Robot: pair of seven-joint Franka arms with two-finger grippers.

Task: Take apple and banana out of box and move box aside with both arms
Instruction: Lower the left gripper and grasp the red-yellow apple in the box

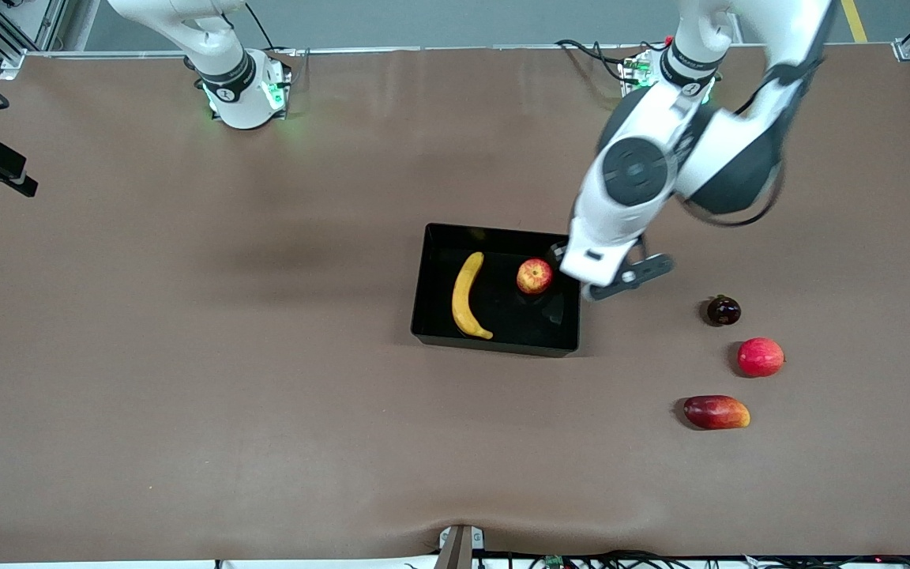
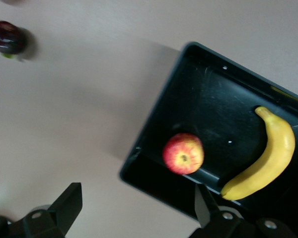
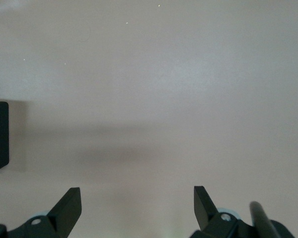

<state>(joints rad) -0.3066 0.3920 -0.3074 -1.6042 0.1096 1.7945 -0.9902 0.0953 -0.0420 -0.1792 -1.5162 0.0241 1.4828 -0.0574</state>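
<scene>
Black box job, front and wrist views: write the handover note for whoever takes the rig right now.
Left gripper: open, empty, over the shallow glossy black plastic box's wall at the left arm's end, near the small red-and-yellow mottled apple.
Right gripper: open, empty, over bare table; that arm waits.
The long curved yellow banana and apple are both in the box.
Done: nothing.
Left: lift out both fruits, then move the box aside with both arms.

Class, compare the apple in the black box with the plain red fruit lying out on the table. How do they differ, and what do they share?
The apple is red mottled with yellow; the red fruit is evenly red-pink. The apple lies inside the box beside the banana; the red fruit lies on the bare table, toward the left arm's end and nearer the front camera. The apple looks slightly smaller. Both are round and untouched.
</scene>
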